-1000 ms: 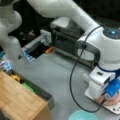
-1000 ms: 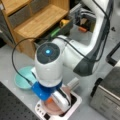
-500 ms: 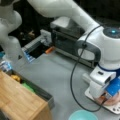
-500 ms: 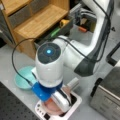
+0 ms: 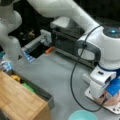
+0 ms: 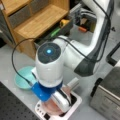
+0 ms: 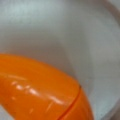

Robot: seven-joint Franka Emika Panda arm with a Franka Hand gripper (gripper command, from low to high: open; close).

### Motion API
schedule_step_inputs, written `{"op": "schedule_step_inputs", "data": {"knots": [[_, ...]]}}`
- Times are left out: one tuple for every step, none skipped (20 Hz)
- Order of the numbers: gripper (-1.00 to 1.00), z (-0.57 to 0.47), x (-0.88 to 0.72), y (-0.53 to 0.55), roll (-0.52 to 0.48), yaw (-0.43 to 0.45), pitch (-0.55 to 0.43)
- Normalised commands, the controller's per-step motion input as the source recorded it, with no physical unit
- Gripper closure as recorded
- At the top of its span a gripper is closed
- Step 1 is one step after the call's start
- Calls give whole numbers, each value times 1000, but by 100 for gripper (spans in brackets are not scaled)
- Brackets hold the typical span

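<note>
In both front views my gripper (image 5: 106,97) (image 6: 63,103) reaches straight down into a pan on a white hot plate on the grey table. The pinkish round pan sits on that hot plate, right under the hand. The arm's white wrist and blue cuff hide the fingers. In the wrist view a glossy orange rounded object (image 7: 37,92) fills the lower left, very close, against a white surface (image 7: 75,32); no fingers show there.
A teal bowl (image 5: 82,116) (image 6: 20,79) sits beside the hot plate. A wooden shelf unit (image 5: 17,100) (image 6: 37,22) has a bin with yellow (image 5: 16,78) (image 6: 63,23) and green (image 5: 27,87) (image 6: 53,32) items. A dark oven-like box (image 5: 66,42) (image 6: 107,97) stands near. A black cable (image 5: 73,75) loops from the arm.
</note>
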Motion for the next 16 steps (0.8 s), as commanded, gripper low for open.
{"op": "schedule_step_inputs", "data": {"knots": [[-100,34,109,156,-256,-16,23],[-100,42,106,160,-254,-17,26],[-100,49,102,162,-254,-16,28],[-100,53,100,161,-254,-16,29],[-100,58,98,158,-254,-15,30],[-100,65,95,159,-246,-13,32],[-100,70,91,166,-243,-18,31],[-100,71,89,167,-243,-20,31],[-100,70,87,164,-243,-22,32],[-100,67,85,161,-243,-24,33],[-100,62,84,154,-243,-26,35],[-100,57,83,147,-243,-28,36],[-100,52,82,140,-243,-30,37],[-100,48,81,132,-243,-32,38],[-100,63,73,119,-222,-50,63],[-100,93,58,108,-210,-57,73]]}}
